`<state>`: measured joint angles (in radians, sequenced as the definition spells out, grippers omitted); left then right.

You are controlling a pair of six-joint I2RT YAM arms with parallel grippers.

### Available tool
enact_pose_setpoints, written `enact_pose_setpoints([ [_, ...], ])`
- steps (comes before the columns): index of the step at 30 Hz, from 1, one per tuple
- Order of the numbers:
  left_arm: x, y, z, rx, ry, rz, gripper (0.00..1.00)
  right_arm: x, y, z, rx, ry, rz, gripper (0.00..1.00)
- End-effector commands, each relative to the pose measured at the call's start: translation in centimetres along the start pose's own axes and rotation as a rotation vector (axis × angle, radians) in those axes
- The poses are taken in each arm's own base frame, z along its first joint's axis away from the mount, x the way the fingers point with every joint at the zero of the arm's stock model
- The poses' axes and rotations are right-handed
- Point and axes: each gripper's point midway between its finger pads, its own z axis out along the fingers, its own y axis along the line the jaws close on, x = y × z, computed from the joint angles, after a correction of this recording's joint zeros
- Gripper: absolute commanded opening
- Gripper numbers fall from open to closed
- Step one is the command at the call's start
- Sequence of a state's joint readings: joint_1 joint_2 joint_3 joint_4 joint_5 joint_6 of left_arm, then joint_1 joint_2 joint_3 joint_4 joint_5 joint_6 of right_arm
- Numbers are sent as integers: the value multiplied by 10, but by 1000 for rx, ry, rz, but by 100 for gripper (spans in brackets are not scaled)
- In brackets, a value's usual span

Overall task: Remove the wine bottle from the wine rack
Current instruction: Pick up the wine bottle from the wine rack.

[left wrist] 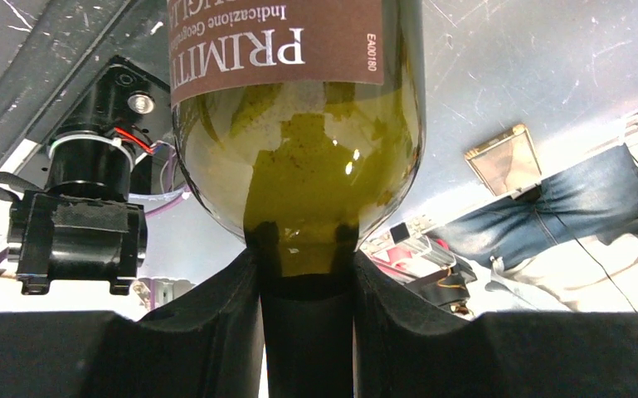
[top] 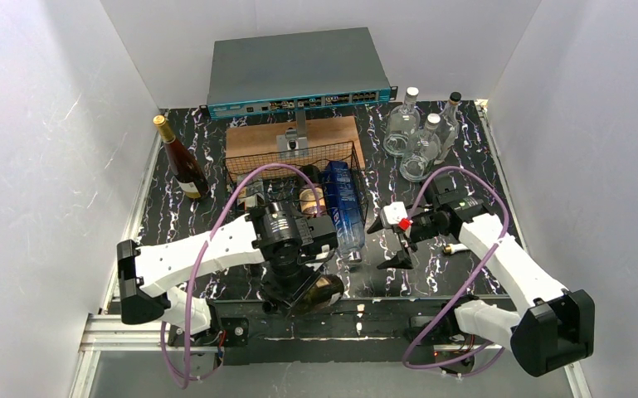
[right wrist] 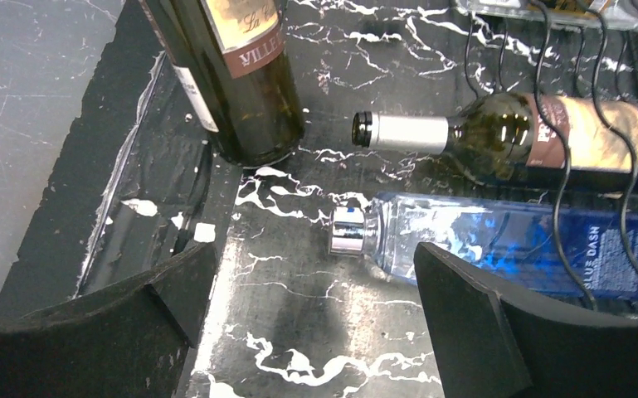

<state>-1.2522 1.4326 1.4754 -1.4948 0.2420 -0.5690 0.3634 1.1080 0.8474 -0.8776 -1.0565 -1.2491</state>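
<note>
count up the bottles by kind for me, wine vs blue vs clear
wine bottles: 3
blue bottle: 1
clear bottles: 3
total: 7
small gold-tipped item: unclear, not counted

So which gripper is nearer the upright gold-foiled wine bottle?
Left. The left gripper, shut on a green wine bottle, is right of the upright wine bottle; the open right gripper is farther right, past the blue bottle.

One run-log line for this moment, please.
left gripper shut on wine bottle neck | bottle off rack, near edge | right gripper open, empty | rack holds blue bottle
</note>
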Motion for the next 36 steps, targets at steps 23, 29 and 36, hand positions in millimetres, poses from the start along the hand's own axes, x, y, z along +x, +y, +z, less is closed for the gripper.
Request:
enact_pose_setpoints([
  [23,-130,-81,-58,515,-252,-81,0,-90,-19,-88,221,219,-71,98],
  [29,-184,-83,-66,595,-336,-184,0,-82,-32,-96,272,285,-105,98],
  [36,-219,-88,-65,722,-347,-306,0,-63,-39,-86,239,281,-173,98],
])
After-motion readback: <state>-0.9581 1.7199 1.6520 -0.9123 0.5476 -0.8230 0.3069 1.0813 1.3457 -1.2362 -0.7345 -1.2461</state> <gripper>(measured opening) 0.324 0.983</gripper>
